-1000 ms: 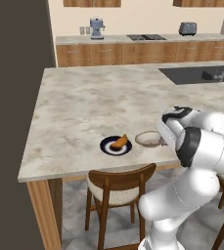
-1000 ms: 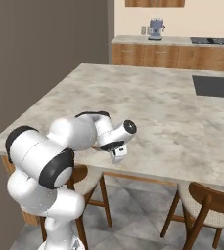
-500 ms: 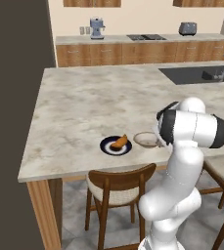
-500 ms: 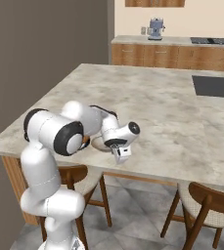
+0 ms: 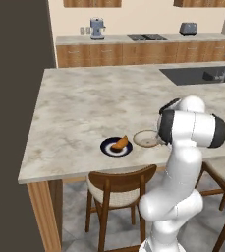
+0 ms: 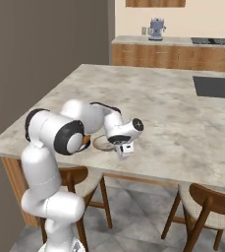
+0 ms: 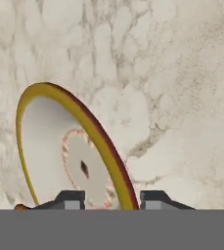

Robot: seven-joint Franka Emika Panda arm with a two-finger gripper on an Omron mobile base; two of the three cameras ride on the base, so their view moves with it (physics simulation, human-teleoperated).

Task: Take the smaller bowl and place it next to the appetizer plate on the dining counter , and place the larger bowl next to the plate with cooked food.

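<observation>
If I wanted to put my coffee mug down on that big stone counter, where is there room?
The dining counter has a wide bare stretch between the appetizer plate and the sink, and along the left edge. The near edge is crowded: the smaller bowl sits right beside that plate, with the gripper at its rim.

I can read no writing, label, brand, number or sign from here. The long beige-grey marbled stone dining counter [image 5: 84, 113] bears only its veining. The small round dark navy appetizer plate [image 5: 116, 146] and the small shallow tan bowl [image 5: 146, 139] beside it carry no lettering that I can make out; the speckled ring inside the bowl is a pattern, not script. The grey coffee machine [image 5: 97, 28] and the grey toaster [image 5: 188, 29] on the far wooden counter are too small to show any brand.
</observation>
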